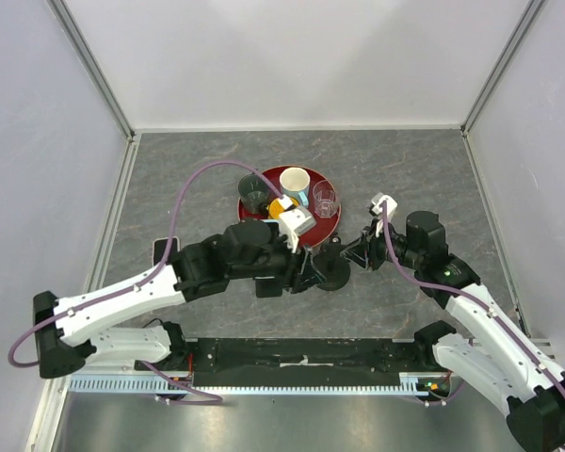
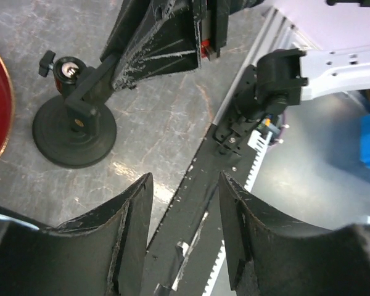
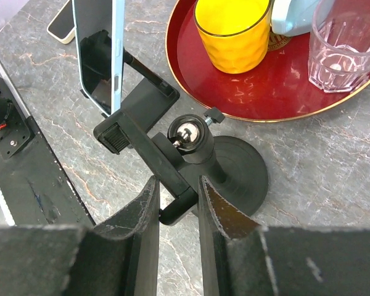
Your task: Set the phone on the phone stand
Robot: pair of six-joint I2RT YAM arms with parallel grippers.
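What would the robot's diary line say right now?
left gripper open, empty | right gripper shut on phone stand | phone upright at stand's clamp

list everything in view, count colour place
black round-based phone stand: 1, black, beside tray
phone in light blue case: 1, blue-edged, upright at holder
round red tray: 1, red, mid-table
yellow cup: 1, yellow, on tray
clear glass tumbler: 1, clear, on tray
white mug: 1, white, on tray
dark cup: 1, dark green, on tray
flat phone: 1, black with cream edge, by left arm
left gripper: 1, black, open beside stand
right gripper: 1, black, shut on stand
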